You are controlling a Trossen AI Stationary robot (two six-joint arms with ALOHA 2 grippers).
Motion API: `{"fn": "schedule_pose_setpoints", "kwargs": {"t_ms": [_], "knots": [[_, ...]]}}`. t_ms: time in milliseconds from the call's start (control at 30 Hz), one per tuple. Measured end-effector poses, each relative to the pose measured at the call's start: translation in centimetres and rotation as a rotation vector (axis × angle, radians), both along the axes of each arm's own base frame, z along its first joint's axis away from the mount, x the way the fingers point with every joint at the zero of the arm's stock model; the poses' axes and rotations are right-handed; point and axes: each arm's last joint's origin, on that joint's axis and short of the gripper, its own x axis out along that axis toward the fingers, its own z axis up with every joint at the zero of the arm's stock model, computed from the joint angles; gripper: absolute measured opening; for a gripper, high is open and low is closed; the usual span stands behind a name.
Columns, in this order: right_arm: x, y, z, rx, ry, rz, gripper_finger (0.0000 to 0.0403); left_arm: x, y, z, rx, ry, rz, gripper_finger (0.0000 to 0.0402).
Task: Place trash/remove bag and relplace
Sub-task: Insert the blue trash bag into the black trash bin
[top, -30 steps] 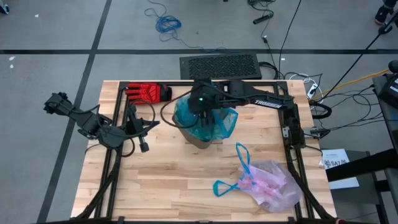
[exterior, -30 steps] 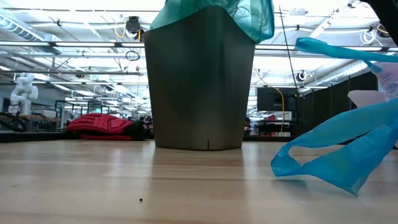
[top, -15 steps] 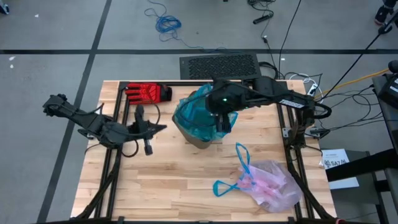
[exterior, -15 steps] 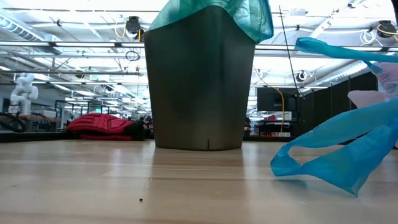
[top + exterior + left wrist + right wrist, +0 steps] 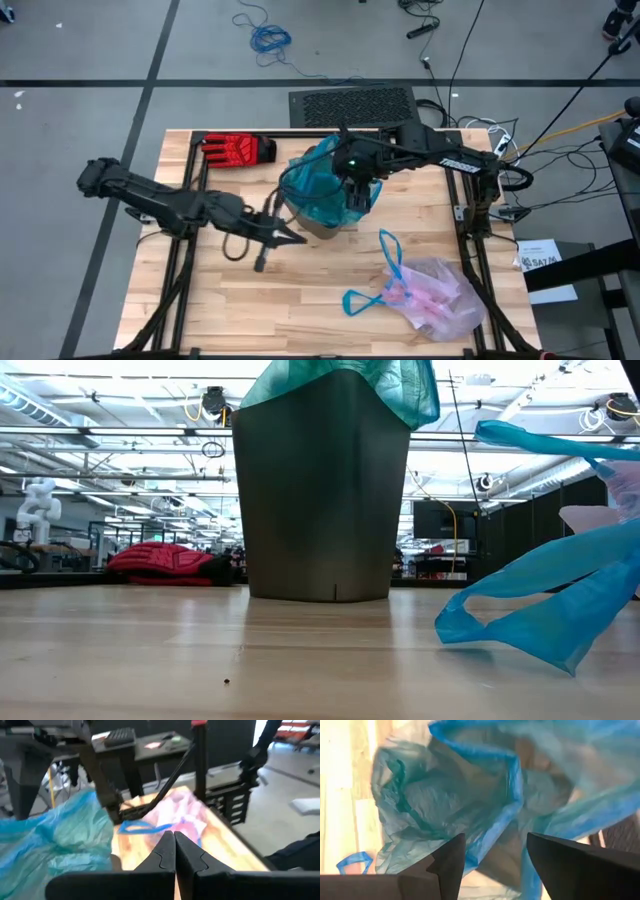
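Note:
A dark bin stands mid-table with the teal-green bag draped over its rim. The pale pink-white bag lies on the table at the near right, its blue drawstring loops spread toward the bin. My left gripper is shut and empty, raised beside the bin's near left side; in its wrist view it points past the teal bag toward the pink bag. My right gripper is open above the bin's right side, over the teal bag. No trash shows.
A red glove lies at the table's far left; it also shows in the low view. A black mat lies on the floor beyond the far edge. The wood table is bare at the near left.
My left gripper has swung from the table's left side toward the right and near, up to the bin's near left side. My right gripper has gone from over the bin's middle toward its right side. The bin and the pink bag have stayed still.

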Motion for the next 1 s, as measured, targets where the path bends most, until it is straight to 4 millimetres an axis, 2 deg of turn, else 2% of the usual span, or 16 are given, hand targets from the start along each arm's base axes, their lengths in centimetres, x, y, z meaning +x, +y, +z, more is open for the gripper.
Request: {"fn": "schedule_pose_setpoints", "kwargs": {"t_ms": [167, 367, 533, 667, 833, 867, 1000], "knots": [[0.2, -0.2, -0.8, 0.119, 0.033, -0.088, 0.0202, 1.3, 0.8, -0.8, 0.018, 0.045, 0.065, 0.0], [0.6, -2.2, -2.5, 0.179, 0.088, -0.248, 0.023, 1.0, 1.5, -0.1, 0.027, 0.008, 0.171, 0.0], [1.0, -3.8, -4.3, 0.225, 0.129, -0.276, 0.0227, 1.1, 1.9, 1.2, -0.012, -0.027, 0.199, 0.0], [1.4, -4.1, -5.1, 0.207, 0.132, -0.242, 0.017, 1.5, 2.8, 0.7, -0.027, 0.011, 0.234, 0.0], [1.8, -3.9, -5.0, 0.168, 0.107, -0.179, 0.003, 2.1, 2.8, -0.7, -0.051, 0.107, 0.235, 0.0], [1.8, -3.9, -4.9, 0.151, 0.098, -0.172, 0.0016, 2.3, 2.8, -1.2, -0.048, 0.135, 0.236, 0.0], [1.8, -3.9, -4.5, 0.085, 0.086, -0.15, 0.001, 3.1, 2.7, -2.6, -0.055, 0.208, 0.248, 0.0]]}}
